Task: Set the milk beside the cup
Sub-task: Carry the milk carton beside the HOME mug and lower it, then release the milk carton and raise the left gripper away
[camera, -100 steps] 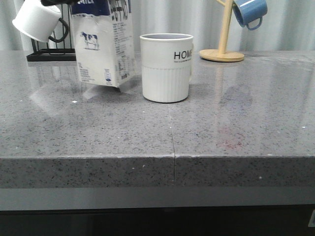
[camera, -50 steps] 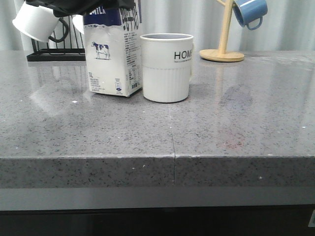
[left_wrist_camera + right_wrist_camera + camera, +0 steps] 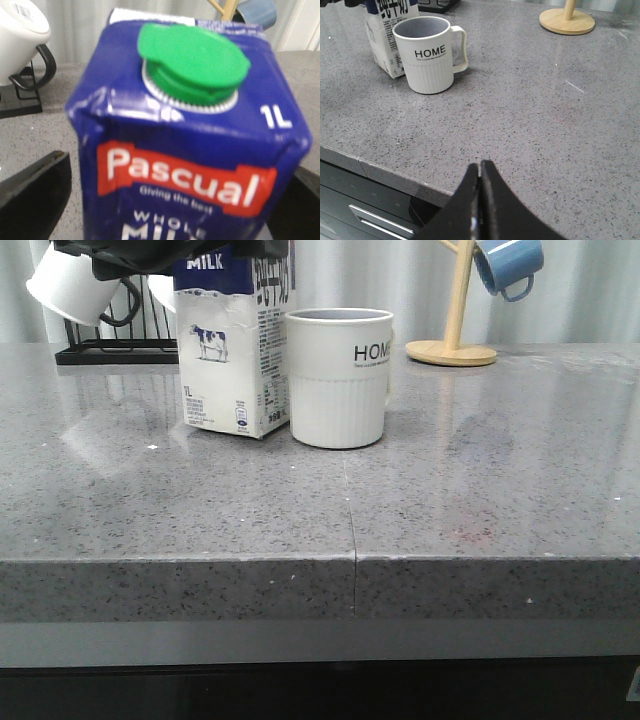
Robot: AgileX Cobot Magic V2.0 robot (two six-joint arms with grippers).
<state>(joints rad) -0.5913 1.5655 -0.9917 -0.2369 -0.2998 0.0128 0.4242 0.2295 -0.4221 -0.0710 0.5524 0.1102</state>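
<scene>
Grey speckled stone countertop (image 3: 450, 490) runs across my whole forward view, with pale curtains behind it and a seam down the middle. On it I see the milk (image 3: 236, 350) standing upright on its base, just beside the cup (image 3: 338, 377) on my left, so close that I cannot tell whether the two touch. That placement is what the task asks for, so I judge the carton is set down.

My left gripper (image 3: 165, 200) sits directly over the carton's top: the wrist camera is filled by the blue shoulder and green cap (image 3: 192, 65), with one dark finger (image 3: 32, 192) on each side. There is a visible gap between the carton and that finger, so the jaws look spread and the milk seems to stand on its own, though the fingertips are cut off.

My right gripper (image 3: 480, 200) hovers near the table edge, pressed closed on nothing, well apart from the cup.

From the front, the left arm is mostly cropped, hiding the carton's top.
</scene>
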